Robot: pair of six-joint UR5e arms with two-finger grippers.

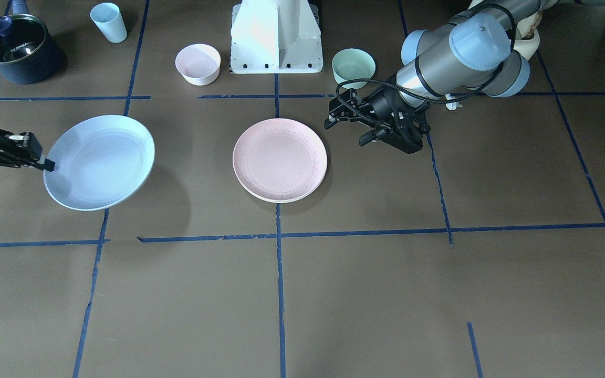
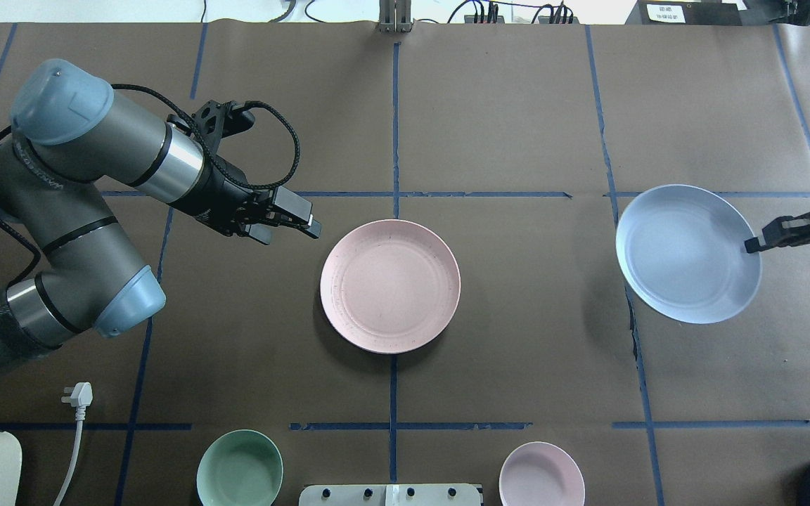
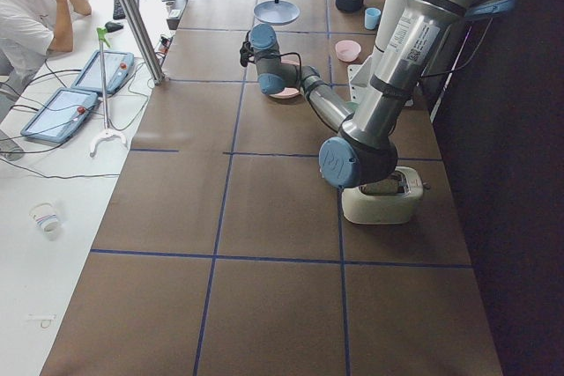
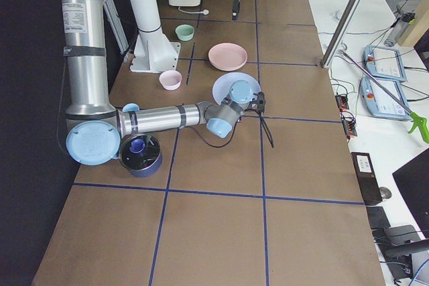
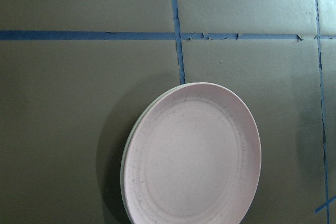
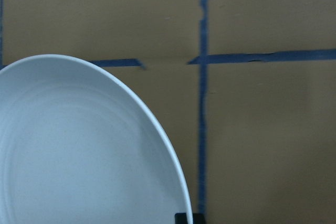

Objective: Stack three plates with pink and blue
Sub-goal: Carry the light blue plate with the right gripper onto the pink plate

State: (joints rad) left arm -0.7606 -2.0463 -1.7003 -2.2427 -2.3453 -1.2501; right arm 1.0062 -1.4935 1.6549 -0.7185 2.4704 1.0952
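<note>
Light blue plate (image 6: 79,150) fills the lower corner of my right wrist view. My right claw (image 2: 753,246) is clamped on its rim, one finger above and one below. The plate hangs off the table (image 2: 517,337), with its shadow lying beneath it, and it seems to tilt a little away from the grip.

The pink plate (image 2: 389,284) lies well apart from that claw, across the table toward my left side. A pale cream plate (image 5: 124,179) peeks out beneath its edge, so I judge two of the three are already stacked. My left claw (image 2: 292,225) hangs just beside the pink plate on its far side from my right claw, fingers parted and holding nothing.

The step in hand, as I read it, is carrying the blue plate over and setting it on the pink one. Because I hold it by one edge only, I should move slowly and keep the free side from dipping. I should bring its centre over the pink plate's centre and lower until the rims nearly meet before I let go. A drop from any height could skid the stack. The left claw should be kept clear of the incoming rim.
</note>
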